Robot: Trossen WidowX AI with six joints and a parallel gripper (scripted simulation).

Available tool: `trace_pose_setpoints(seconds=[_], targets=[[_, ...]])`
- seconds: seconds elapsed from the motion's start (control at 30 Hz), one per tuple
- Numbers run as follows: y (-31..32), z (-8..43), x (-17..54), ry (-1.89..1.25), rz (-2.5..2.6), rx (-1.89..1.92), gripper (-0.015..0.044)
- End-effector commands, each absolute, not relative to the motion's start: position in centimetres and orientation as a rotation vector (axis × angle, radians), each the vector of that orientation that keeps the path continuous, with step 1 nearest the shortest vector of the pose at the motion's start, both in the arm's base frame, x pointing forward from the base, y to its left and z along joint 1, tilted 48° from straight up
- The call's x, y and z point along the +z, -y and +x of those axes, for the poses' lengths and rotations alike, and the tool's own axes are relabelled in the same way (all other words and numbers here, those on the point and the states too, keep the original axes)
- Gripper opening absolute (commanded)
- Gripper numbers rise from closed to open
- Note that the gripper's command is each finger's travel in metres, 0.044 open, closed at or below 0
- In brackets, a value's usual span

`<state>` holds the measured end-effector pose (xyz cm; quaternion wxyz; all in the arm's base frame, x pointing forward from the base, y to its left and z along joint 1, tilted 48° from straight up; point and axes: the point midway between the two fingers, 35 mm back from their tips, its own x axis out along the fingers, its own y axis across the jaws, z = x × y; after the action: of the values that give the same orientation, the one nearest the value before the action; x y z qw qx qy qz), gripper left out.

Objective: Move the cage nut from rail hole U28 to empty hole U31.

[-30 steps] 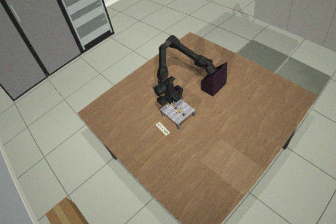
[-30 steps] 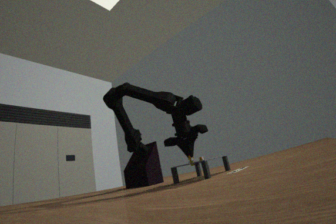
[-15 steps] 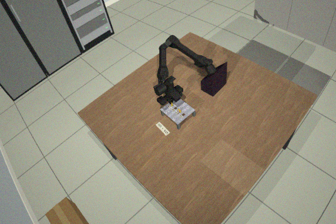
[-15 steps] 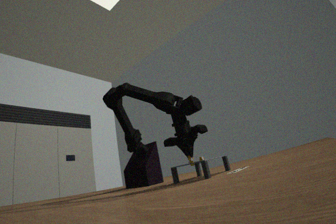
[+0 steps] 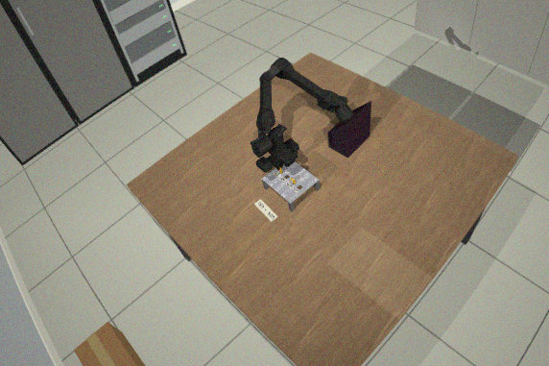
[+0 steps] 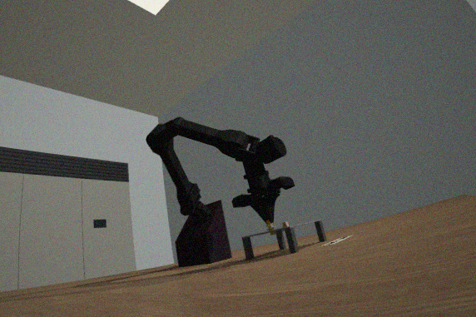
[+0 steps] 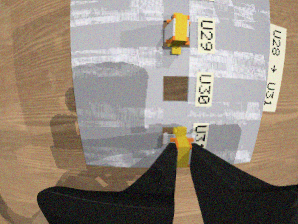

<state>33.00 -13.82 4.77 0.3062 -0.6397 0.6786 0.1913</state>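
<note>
From above, the claw (image 5: pixel 281 169) (image 6: pixel 270 222) (image 7: pixel 181 148) is over the U31 end of the rail plate (image 5: pixel 306 177) (image 6: pixel 305 224) (image 7: pixel 115 110). From the side, it points steeply down, gripping the nut (image 5: pixel 281 170) (image 6: pixel 270 228) (image 7: pixel 183 150) at the plate. Up close, the nut sits between its tips, long axis roughly along the plate's hole row, partly over U31.

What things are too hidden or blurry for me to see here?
- Wrist view: the gripper hides part of the cage nut it holds, and the end of the U31 label.
- Wrist view: U28 is beyond the top edge.
- Exterior view: the nut's spring wings are too small to tell.
- Top view: the rail plate hides its underside.
</note>
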Motion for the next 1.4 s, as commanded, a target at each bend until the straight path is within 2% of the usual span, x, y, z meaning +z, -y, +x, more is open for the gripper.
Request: trace_pose_setpoints(seconds=[0.0,1.37], targets=[[13.88,33.01,4.80,-1.802,-1.693,0.506,0.0023],[14.00,32.92,4.68,-1.775,-1.715,0.495,0.0023]])
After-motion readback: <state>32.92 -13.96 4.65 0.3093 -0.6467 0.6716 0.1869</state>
